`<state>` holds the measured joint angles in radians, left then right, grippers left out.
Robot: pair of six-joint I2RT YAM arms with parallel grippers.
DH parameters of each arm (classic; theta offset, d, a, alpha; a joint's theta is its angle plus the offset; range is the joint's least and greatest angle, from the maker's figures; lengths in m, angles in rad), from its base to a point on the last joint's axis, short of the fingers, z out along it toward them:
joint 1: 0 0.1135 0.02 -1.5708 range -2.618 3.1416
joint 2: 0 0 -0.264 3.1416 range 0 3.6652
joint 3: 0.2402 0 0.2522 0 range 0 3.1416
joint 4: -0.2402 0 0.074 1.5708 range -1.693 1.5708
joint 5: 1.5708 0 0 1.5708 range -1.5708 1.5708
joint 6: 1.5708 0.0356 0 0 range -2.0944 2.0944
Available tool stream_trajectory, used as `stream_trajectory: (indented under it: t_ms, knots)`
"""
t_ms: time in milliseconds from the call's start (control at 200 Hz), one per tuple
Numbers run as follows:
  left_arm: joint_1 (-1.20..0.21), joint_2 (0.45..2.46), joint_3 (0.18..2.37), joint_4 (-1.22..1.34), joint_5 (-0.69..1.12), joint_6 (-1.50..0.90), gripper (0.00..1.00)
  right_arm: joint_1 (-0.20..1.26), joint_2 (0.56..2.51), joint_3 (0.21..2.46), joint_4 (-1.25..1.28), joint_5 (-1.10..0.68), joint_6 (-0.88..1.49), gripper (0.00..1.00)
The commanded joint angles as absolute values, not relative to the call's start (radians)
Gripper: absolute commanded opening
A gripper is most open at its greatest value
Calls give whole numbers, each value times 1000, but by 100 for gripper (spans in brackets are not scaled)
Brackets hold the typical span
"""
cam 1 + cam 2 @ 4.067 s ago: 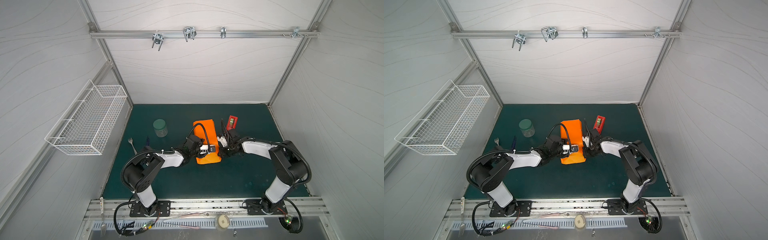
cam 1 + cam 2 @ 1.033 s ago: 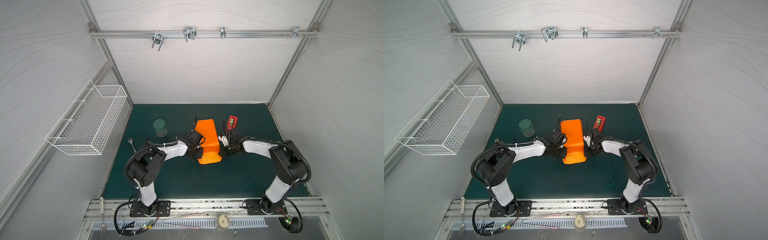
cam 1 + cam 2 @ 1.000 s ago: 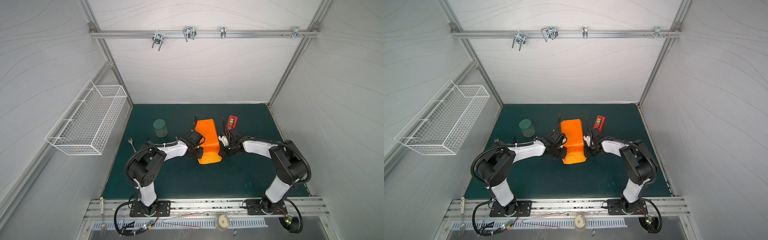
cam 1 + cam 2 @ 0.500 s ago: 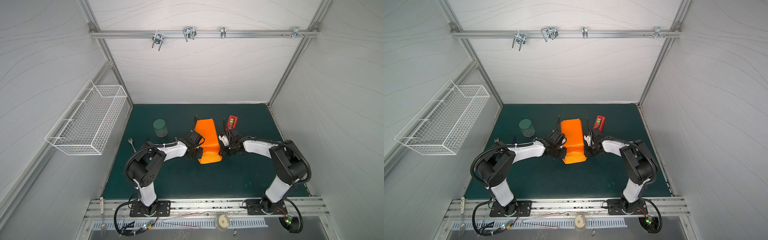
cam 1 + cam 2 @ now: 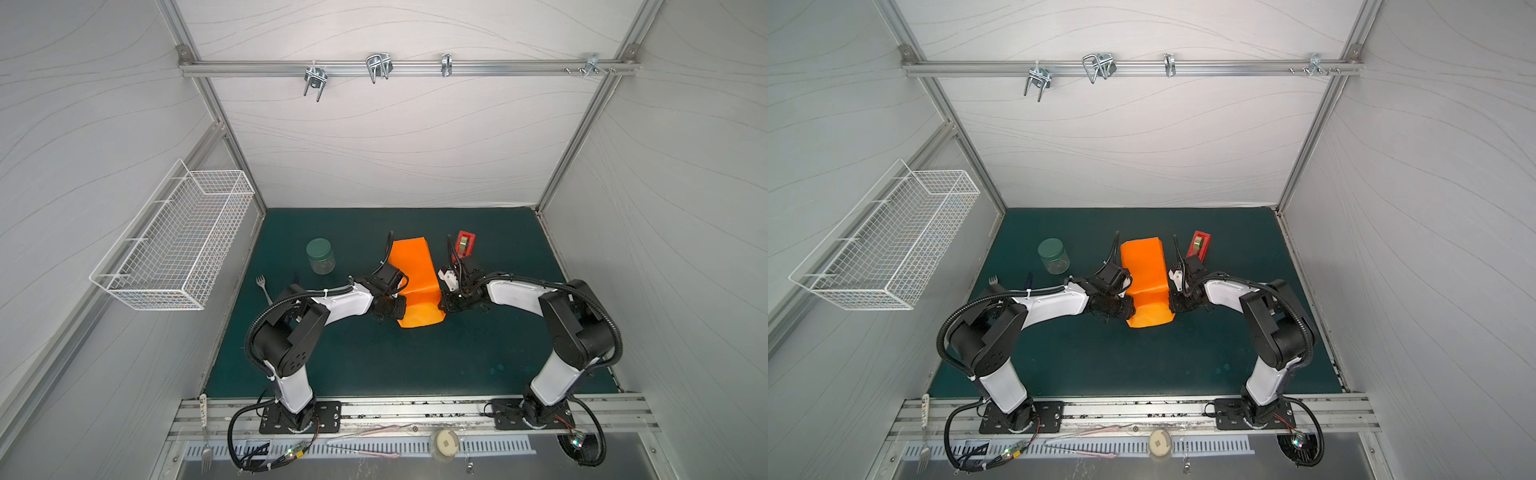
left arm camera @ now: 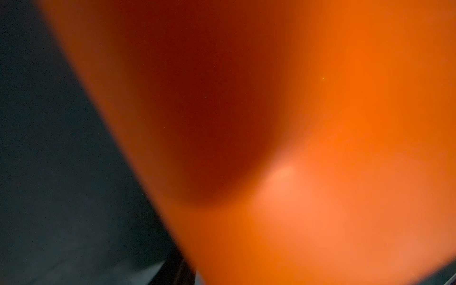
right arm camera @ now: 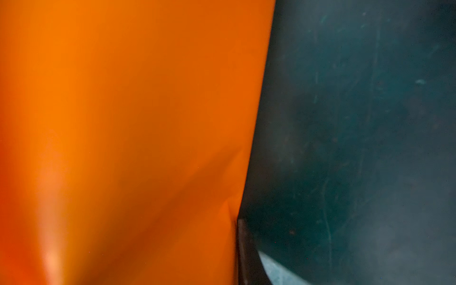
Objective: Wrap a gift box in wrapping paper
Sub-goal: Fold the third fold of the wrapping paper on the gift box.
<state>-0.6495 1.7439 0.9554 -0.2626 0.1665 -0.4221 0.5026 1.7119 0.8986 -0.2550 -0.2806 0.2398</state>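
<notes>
The orange wrapping paper (image 5: 415, 270) (image 5: 1144, 270) lies folded into a long hump in the middle of the green mat, and the gift box is hidden under it. In both top views my left gripper (image 5: 398, 309) (image 5: 1128, 311) sits low against the left edge near the hump's front end. Paper fills the left wrist view (image 6: 320, 123), with only one dark finger (image 6: 177, 271) showing. My right gripper (image 5: 444, 305) (image 5: 1172, 305) is shut on the right edge. There the paper (image 7: 123, 123) creases toward a dark finger (image 7: 243, 249).
A red tape dispenser (image 5: 465, 245) (image 5: 1200, 245) stands just behind my right wrist. A glass jar with a green lid (image 5: 320, 255) and a fork (image 5: 262, 284) lie to the left. A white wire basket (image 5: 174, 245) hangs on the left wall.
About four seconds ago my left wrist reached over the top of the paper; it now sits at the left edge. Over the last second, neither arm nor the paper has visibly moved.
</notes>
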Motion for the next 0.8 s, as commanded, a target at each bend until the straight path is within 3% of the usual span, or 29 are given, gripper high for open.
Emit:
stream_trajectory:
  t_ms: [0,425,795]
  knots:
    - [-656,1738,929,-292,186,-440,35,495,1703,922,-268,-275,238,9]
    - [-658,1760,923,-267,189,-450,11,484,1704,922,-268,-285,240,9]
    - [-647,1756,930,-252,169,-440,6,491,1707,927,-270,-288,242,10]
